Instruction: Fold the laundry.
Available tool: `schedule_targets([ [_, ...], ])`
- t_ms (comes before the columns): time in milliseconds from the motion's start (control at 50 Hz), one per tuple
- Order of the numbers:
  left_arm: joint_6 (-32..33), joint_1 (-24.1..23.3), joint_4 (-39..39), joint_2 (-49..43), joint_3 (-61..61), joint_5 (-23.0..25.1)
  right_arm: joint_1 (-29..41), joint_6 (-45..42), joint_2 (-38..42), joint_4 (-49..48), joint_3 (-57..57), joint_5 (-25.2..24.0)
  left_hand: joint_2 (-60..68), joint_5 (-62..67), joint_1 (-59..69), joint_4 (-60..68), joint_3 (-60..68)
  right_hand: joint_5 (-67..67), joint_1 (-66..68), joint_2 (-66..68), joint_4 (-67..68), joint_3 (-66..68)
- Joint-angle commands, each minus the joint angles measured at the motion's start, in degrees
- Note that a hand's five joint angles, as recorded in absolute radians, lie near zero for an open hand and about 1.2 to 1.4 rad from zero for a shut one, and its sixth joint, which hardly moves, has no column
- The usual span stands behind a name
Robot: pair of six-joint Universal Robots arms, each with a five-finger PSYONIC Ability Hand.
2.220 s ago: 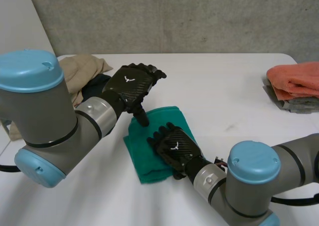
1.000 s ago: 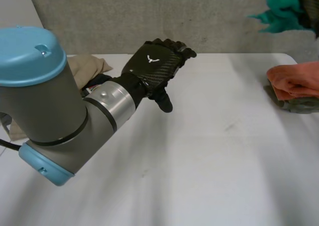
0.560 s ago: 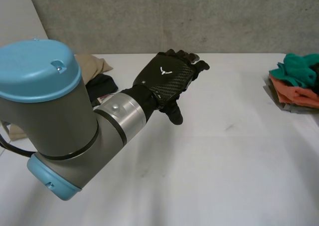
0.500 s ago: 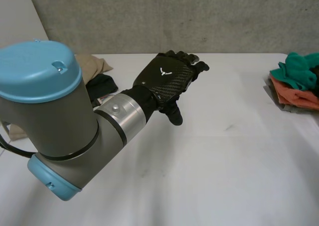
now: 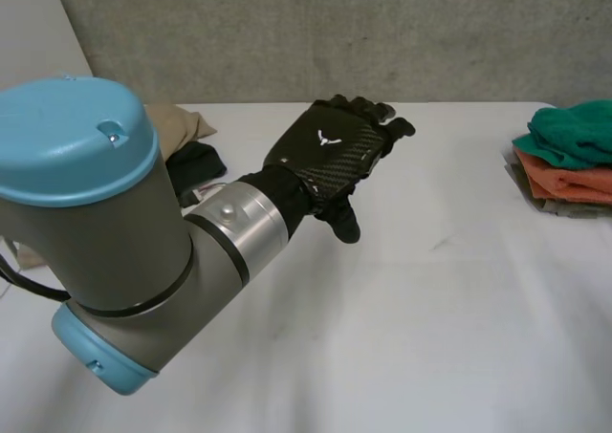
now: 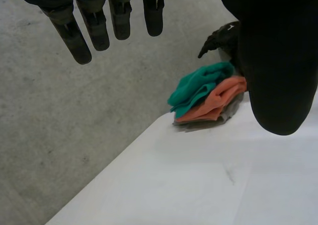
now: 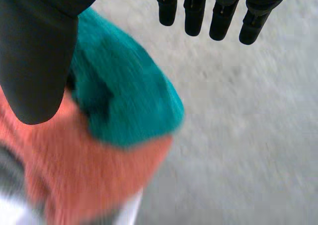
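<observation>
The teal cloth lies bunched on top of an orange cloth in a stack at the table's right edge. Under my right hand the teal cloth rests on the orange one; this hand hangs just above, open, fingers straight and thumb apart, holding nothing. My left hand hovers open over the middle of the white table, fingers straight. Past its fingertips the stack lies far off, my right hand behind it.
A grey cloth lies at the bottom of the stack. A beige cloth and a dark garment lie at the back left, partly behind my left arm. A grey wall stands behind the table.
My right hand carried the teal cloth from mid-table to the stack at the right, set it on the orange cloth and opened. My left hand drifted slightly right.
</observation>
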Motion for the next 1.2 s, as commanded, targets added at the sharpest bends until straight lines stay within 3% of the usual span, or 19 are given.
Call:
schedule_targets([
  [20,-0.11,-0.93,-0.05,1.45,-0.15,1.56,-4.74,-10.73,-5.48,16.37,-4.67,15.58,-1.8,-2.74,-1.99,-1.71,-1.83,-2.78,-3.14,-2.0,-1.68,-2.12],
  [100,-0.11,-0.67,0.03,2.94,-0.07,2.09,-4.48,-13.03,-7.94,13.06,-7.13,22.53,-1.8,-2.74,-1.99,-1.71,-1.83,-2.78,-3.14,-2.0,-1.68,-2.12],
  [240,-0.28,1.17,0.56,6.72,0.11,1.74,2.1,-3.55,-16.54,1.28,-1.35,21.67,-1.8,-2.74,-1.99,-1.71,-1.83,-2.78,-3.14,-2.0,-1.68,-2.12],
  [300,-0.11,4.86,1.08,7.95,0.55,1.3,7.55,1.03,-22.0,-3.3,5.41,17.02,-1.8,-2.74,-1.99,-1.71,-1.83,-2.78,-3.14,-2.0,-1.68,-2.12],
  [420,0.33,18.1,3.63,8.75,1.25,-4.04,17.82,3.24,-30.08,-10.06,21.83,2.54,-1.58,-2.53,-1.78,-1.5,-1.61,-2.78,-3.14,-2.0,-1.68,-2.12],
  [500,0.68,26.72,4.42,5.43,3.09,-5.73,23.88,2.19,-31.94,-10.17,29.31,-2.4,-1.8,-2.74,-1.99,-1.71,-1.83,-2.78,-3.14,-2.0,-1.68,-2.12],
  [580,1.64,34.81,4.34,-3.52,7.47,-5.47,29.86,-0.53,-31.68,-7.54,33.81,-3.47,-1.8,-2.74,-1.99,-1.71,-1.83,-2.78,-3.14,-2.0,-1.68,-2.12],
  [680,6.82,41.07,4.16,-15.67,14.42,-2.41,33.4,-5.55,-29.49,-0.6,35.58,-3.12,-1.75,-2.7,-1.95,-1.66,-1.78,-2.78,-3.14,-2.0,-1.68,-2.12],
  [780,15.26,43.62,3.9,-27.1,21.54,4.19,34.19,-11.26,-25.88,2.84,36.28,-0.31,-0.07,-1.02,-0.27,0.02,-0.1,-2.78,-3.14,-2.0,-1.68,-2.12],
  [860,19.58,44.95,3.99,-34.48,26.29,5.34,34.11,-13.46,-24.3,3.11,37.16,1.71,3.28,2.34,3.08,3.37,3.25,-2.78,-3.14,-2.0,-1.68,-2.12],
  [920,20.28,45.21,3.72,-38.36,29.28,5.25,33.75,-13.64,-24.29,2.93,38.04,2.07,17.54,16.6,17.35,17.63,17.51,-2.78,-3.14,-2.0,-1.68,-2.12],
  [960,20.2,45.12,3.72,-39.06,29.64,5.34,33.67,-13.64,-24.29,2.93,38.3,2.07,36.64,35.7,36.45,36.73,36.61,-2.78,-3.14,-2.0,-1.68,-2.12],
  [1020,20.02,45.12,3.99,-39.24,29.64,5.34,33.4,-13.64,-24.29,2.93,38.39,2.15,49.84,48.9,49.65,49.93,49.81,-2.78,-3.14,-2.0,-1.68,-2.12],
  [1040,20.02,45.04,3.99,-39.24,29.9,5.34,33.4,-13.55,-24.29,2.93,38.48,2.15,64.54,63.6,64.35,64.63,64.51,-2.78,-3.14,-2.0,-1.68,-2.12],
  [1060,20.02,45.03,3.99,-39.24,30.08,5.34,33.31,-13.55,-24.29,2.93,38.48,2.15,68.17,67.22,67.97,68.25,68.13,-2.78,-3.14,-2.0,-1.68,-2.12],
  [1200,17.57,41.18,3.81,-32.24,28.59,2.62,33.23,-13.29,-25.0,2.84,38.57,2.5,68.2,67.26,68.01,68.29,68.17,-2.78,-3.14,-2.0,-1.68,-2.12],
])
